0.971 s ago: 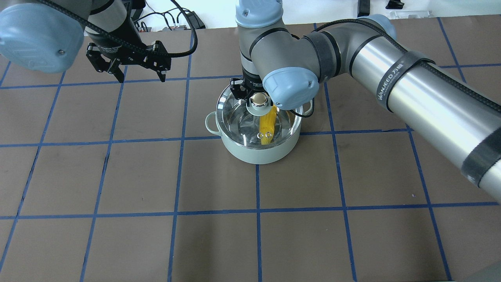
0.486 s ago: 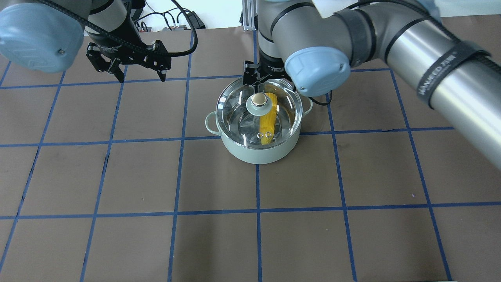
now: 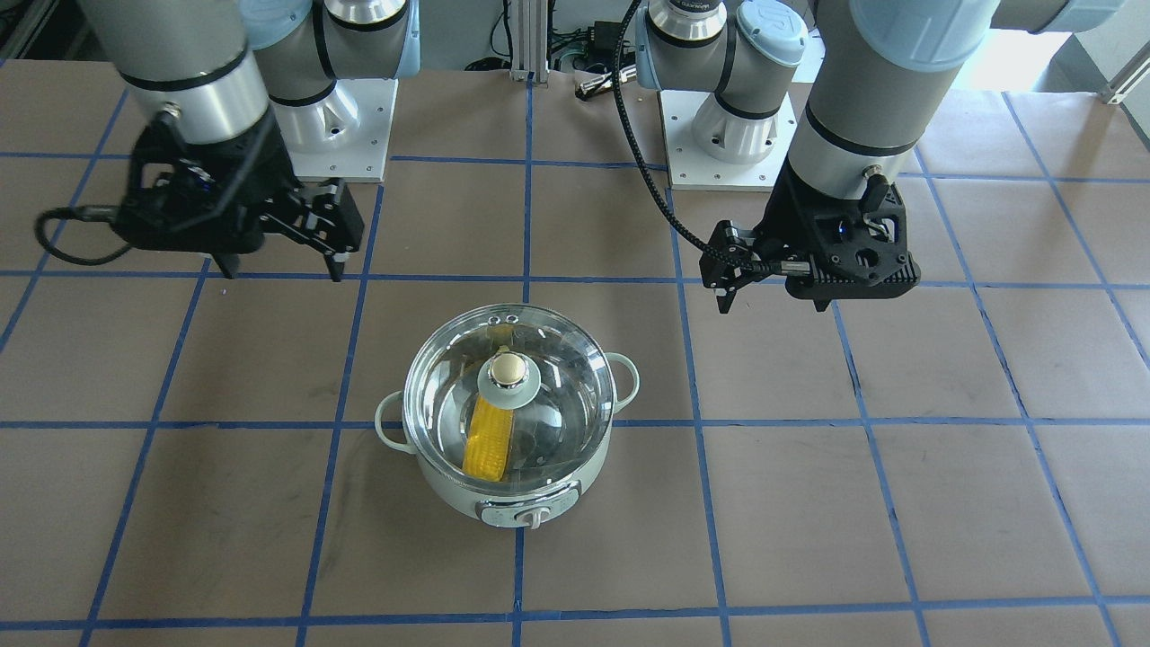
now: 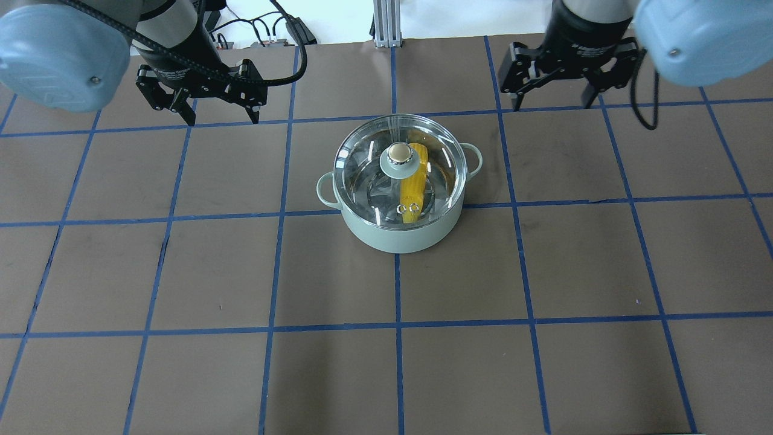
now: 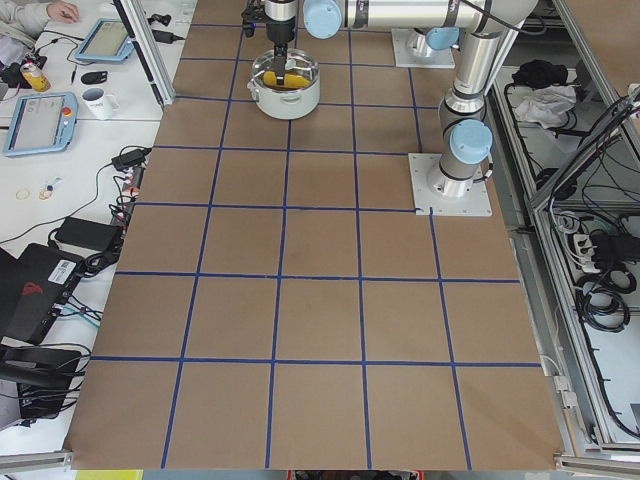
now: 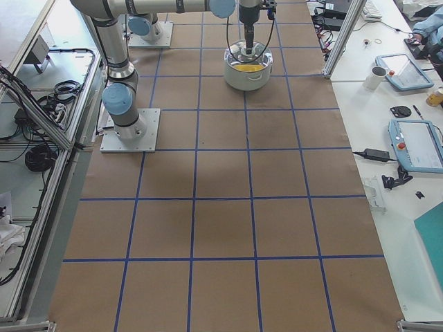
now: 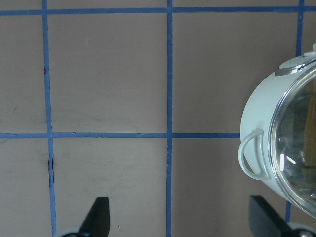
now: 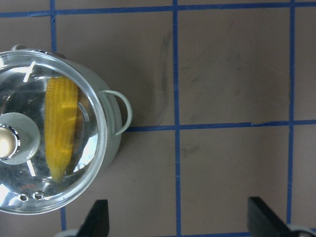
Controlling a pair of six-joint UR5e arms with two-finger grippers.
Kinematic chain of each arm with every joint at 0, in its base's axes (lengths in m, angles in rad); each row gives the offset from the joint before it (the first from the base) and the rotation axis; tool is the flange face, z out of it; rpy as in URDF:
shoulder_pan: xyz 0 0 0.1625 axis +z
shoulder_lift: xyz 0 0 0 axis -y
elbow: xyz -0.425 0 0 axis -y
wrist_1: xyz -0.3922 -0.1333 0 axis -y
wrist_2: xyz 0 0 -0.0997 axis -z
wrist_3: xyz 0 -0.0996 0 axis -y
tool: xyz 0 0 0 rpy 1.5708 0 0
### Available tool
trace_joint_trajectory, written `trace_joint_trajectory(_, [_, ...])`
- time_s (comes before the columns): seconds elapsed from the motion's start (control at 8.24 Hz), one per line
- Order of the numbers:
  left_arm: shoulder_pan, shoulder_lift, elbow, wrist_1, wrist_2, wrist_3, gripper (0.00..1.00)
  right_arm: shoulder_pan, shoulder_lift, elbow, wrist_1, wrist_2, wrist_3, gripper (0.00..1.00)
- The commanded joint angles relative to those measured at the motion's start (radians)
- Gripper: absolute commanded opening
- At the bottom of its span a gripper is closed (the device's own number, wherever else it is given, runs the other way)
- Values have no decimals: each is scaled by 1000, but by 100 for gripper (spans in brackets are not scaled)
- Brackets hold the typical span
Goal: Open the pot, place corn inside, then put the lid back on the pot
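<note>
The pale mint-green pot (image 4: 395, 238) stands mid-table, also seen in the front view (image 3: 449, 490). The glass lid (image 4: 368, 175) sits closed on it, its beige knob (image 4: 398, 153) free. The yellow corn (image 4: 413, 188) lies inside, visible through the glass, also in the right wrist view (image 8: 60, 126). My left gripper (image 4: 221, 115) is open and empty, hovering to the pot's far left. My right gripper (image 4: 552, 104) is open and empty, hovering to the pot's far right. In the left wrist view the pot's side and handle (image 7: 252, 153) show at the right edge.
The table is brown paper with a blue tape grid (image 4: 397, 326). Both arm bases (image 3: 728, 135) stand at the robot's side of the table. Cables and an aluminium post (image 4: 381, 24) lie beyond the far edge. Side benches hold tablets and a mug (image 5: 98, 100).
My right gripper let go of the lid knob, lifted off and swung away to the right and back. The lid stays on the pot. My left gripper has barely moved.
</note>
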State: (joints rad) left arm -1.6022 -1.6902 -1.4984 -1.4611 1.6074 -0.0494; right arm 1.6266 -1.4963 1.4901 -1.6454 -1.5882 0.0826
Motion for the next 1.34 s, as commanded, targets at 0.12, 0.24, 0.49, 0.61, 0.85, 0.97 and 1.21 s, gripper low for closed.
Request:
trace_joint_trajectory(0.12, [-1, 3, 0, -1, -1, 0, 100, -125, -73, 7, 90, 2, -58, 100])
trace_joint_trajectory(0.24, [-1, 4, 0, -1, 0, 0, 100, -123, -73, 9, 91, 4, -58, 100])
trace_joint_trajectory(0.49, [-1, 4, 0, -1, 5, 2, 100, -123, -75, 15, 91, 20, -58, 100])
trace_joint_trajectory(0.61, [-1, 4, 0, -1, 0, 3, 100, -123, -73, 15, 91, 55, -54, 100])
trace_joint_trajectory(0.85, [-1, 4, 0, -2, 6, 5, 100, -119, -71, 16, 91, 60, -55, 100])
trace_joint_trajectory(0.97, [-1, 4, -2, -2, 6, 8, 100, -116, -70, 16, 91, 60, -55, 100])
trace_joint_trajectory(1.21, [-1, 6, 0, -2, 5, 13, 100, -114, -67, 16, 90, 62, -52, 100])
